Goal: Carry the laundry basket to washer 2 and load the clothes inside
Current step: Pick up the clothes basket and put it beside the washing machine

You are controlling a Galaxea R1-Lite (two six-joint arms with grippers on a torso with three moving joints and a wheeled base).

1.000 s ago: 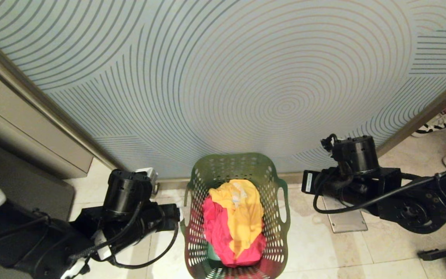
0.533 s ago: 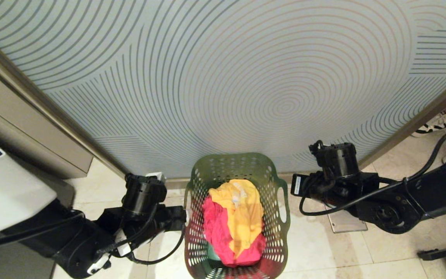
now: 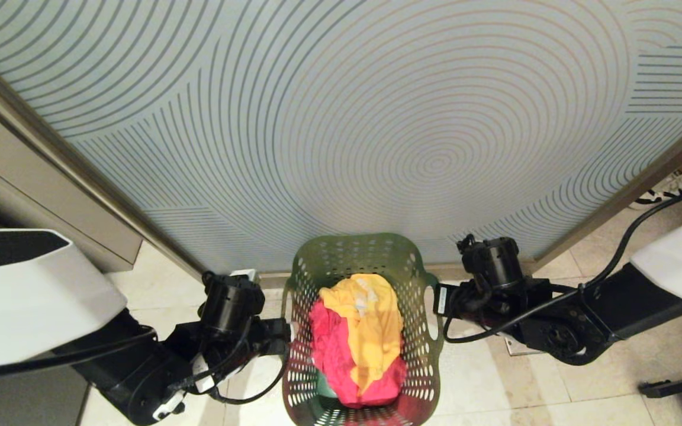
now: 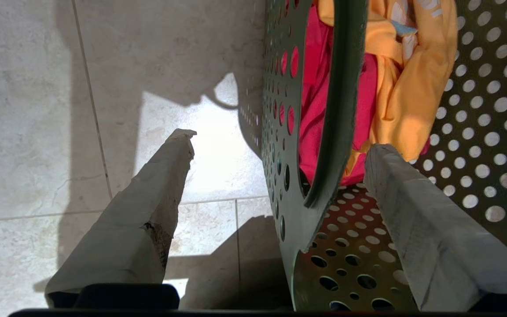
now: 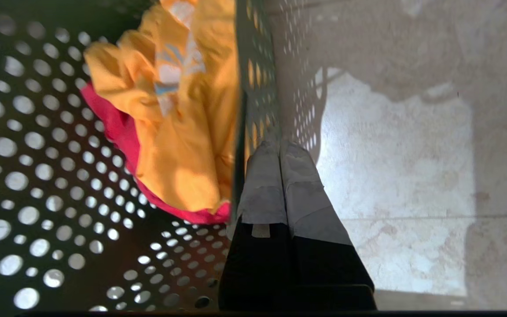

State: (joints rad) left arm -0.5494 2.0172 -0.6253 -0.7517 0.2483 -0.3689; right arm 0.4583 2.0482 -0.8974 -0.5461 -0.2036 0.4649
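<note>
Since the laundry basket [image 3: 360, 331] is thin, holed plastic that I judge light but flexible, I want hold of its rim at the side handles, where my left gripper [image 4: 275, 149] stands released astride the wall and my right gripper [image 5: 278, 152] sits clenched on nothing just outside the other side. It stands on the tiled floor [image 3: 495, 384] by the patterned panel [image 3: 341, 118], holding a yellow garment [image 3: 370, 322] over a pink-red garment [image 3: 332, 349], both soft.
</note>
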